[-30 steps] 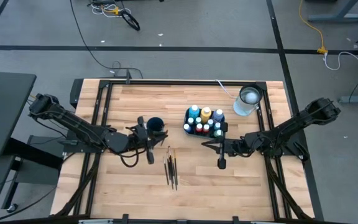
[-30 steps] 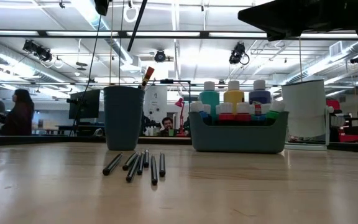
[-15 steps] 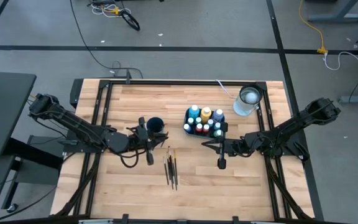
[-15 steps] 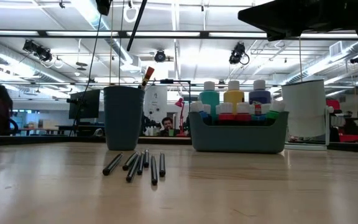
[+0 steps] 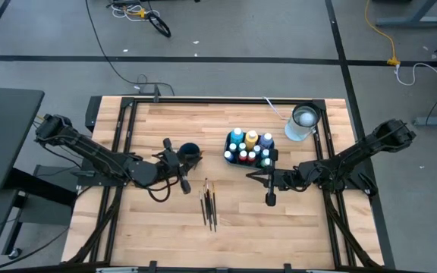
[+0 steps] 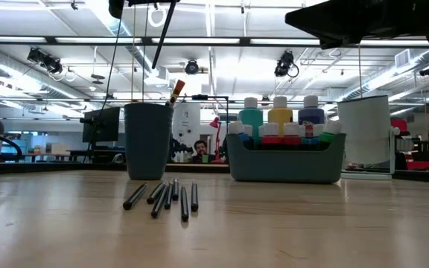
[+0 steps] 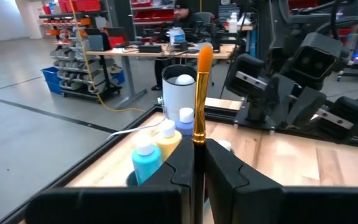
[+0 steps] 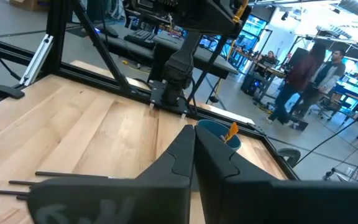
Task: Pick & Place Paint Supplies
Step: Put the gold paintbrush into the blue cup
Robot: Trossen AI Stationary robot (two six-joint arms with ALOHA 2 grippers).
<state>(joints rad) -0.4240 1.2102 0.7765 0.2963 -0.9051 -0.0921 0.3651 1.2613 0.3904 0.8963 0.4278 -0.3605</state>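
My left gripper (image 5: 179, 164) hovers beside the dark cup (image 5: 190, 151), shut on a thin dark-handled paintbrush (image 7: 198, 118) with orange bristles. The cup stands upright on the table and holds another brush, whose orange tip (image 6: 177, 91) sticks out over the rim. Several more brushes (image 5: 209, 203) lie flat on the wood near the middle. White-capped paint bottles (image 5: 249, 145) stand in a grey-green caddy (image 6: 285, 162). My right gripper (image 5: 258, 178) waits shut and empty in front of the caddy. My left gripper pinches the brush's dark handle (image 7: 197, 155), just below the gold ferrule, between its two fingers (image 7: 225, 171). The fingers come in level and lie across the brush. The brush is lifted clear of the table and slants, its shaft (image 6: 162, 33) passing high above the cup.
A white container (image 5: 303, 121) stands at the far right corner of the table. Black frame rails (image 5: 226, 99) run along the table's far and side edges. Bare wood lies toward the near edge (image 5: 218, 243). People show in the room behind.
My left gripper has turned a little at the wrist while staying in place. The held brush has swung with it, so it now slants more across the table. My right gripper has kept still.
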